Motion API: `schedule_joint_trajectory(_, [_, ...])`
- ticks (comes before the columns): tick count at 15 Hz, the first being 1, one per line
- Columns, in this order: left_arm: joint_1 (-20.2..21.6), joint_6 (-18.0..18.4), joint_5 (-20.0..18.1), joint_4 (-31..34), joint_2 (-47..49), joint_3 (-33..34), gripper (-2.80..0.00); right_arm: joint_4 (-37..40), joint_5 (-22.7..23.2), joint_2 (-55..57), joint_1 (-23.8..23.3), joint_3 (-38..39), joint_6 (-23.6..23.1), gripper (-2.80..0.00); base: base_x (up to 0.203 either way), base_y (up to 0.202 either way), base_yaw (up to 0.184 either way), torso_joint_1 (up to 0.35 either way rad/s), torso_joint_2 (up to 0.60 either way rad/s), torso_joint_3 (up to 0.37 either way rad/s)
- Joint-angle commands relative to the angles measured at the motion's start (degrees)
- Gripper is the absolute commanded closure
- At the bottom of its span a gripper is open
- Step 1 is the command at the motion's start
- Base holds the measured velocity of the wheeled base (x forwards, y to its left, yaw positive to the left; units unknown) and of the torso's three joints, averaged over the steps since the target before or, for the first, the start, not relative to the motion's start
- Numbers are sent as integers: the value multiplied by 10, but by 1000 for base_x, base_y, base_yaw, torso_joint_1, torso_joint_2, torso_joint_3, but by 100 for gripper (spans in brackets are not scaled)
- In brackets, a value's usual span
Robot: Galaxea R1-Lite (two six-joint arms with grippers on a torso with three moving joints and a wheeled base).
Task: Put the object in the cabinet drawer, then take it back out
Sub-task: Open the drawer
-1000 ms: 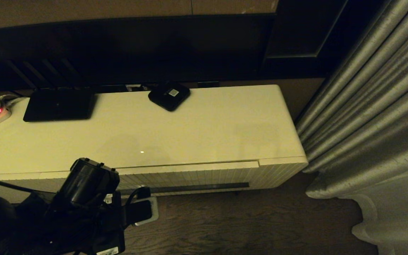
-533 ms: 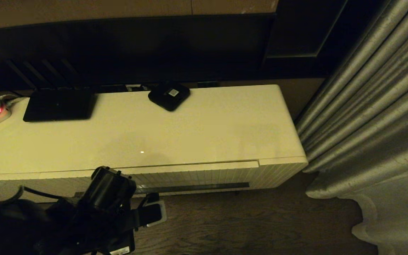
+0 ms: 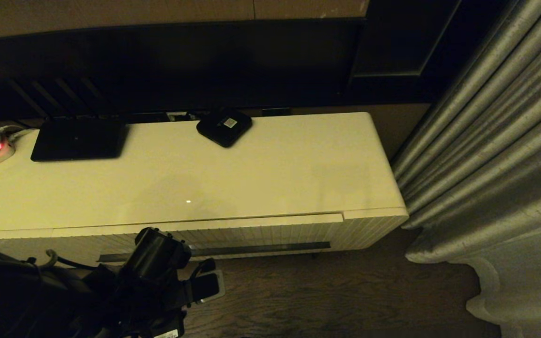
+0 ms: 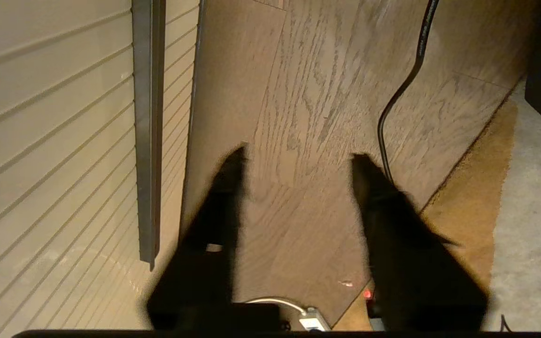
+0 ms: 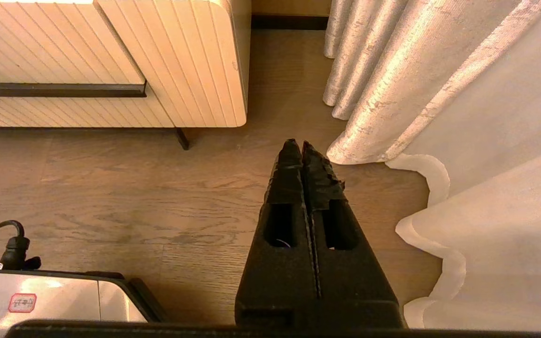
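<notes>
Cabinet: long cream unit; its tabletop carries a flat black device and a small black box along the far edge.
Drawer: closed, ribbed front flush; dark handle slot runs along its lower part.
Left tool: spread, empty, low before the drawer front, near the slot's left end.
Right tool: pressed together, parked above the floor.
Umbrella: not visible in any view.
Advice: hook a finger squarely into the slot, then pull straight toward the near side.
</notes>
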Motion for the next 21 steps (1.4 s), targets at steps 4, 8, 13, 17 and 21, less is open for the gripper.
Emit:
schedule_joint_trajectory(4, [-1,14,-4,1,2,5,-280,0,0,0,0,0,0,0,0,0,0,0,0,0])
schedule_joint_trajectory(8, [3,61,-2,-22,11,-2,-280,0,0,0,0,0,0,0,0,0,0,0,0,0])
schedule_joint_trajectory(13, [7,91,2,-32,47,-5,-280,0,0,0,0,0,0,0,0,0,0,0,0,0])
schedule_joint_trajectory(17, [9,133,19,-31,69,-21,-280,0,0,0,0,0,0,0,0,0,0,0,0,0])
schedule_joint_trajectory(21, [9,137,18,-33,95,-40,-280,0,0,0,0,0,0,0,0,0,0,0,0,0])
